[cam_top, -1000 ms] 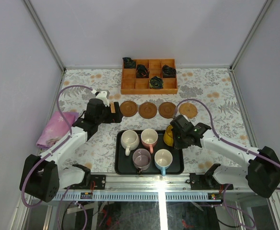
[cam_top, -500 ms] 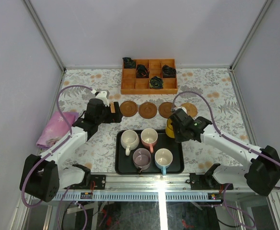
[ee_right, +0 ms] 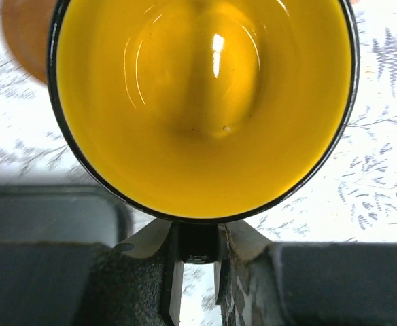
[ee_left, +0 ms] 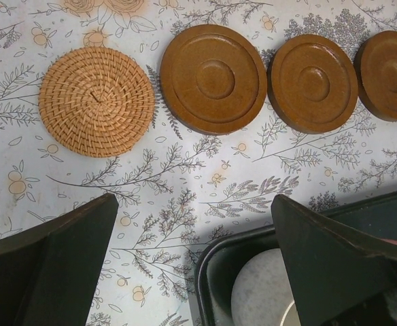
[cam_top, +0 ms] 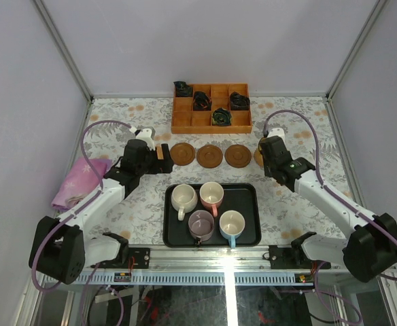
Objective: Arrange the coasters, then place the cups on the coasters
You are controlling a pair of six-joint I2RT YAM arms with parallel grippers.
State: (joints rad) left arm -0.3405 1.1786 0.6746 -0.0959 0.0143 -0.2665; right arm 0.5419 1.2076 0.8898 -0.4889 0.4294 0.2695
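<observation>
The right pincer (ee_right: 197,250) is clenched on the handle of the yellow cup (ee_right: 205,102), whose bowl stands just ahead of its fingertips. From overhead the pincer covers the far right end of the coaster row, and I cannot tell whether the cup touches a coaster. The left pincer (ee_left: 193,204) hangs released, jaws wide, above the flowered tablecloth (cam_top: 137,204). The woven coaster (ee_left: 96,102) lies ahead of it to the left, with three brown coasters (ee_left: 213,78) in a row ahead and to the right. Just below its fingers begins the black tray (cam_top: 247,207), bearing the cream cup (cam_top: 183,197), pink cup (cam_top: 212,195), mauve cup (cam_top: 200,223) and blue cup (cam_top: 232,223).
</observation>
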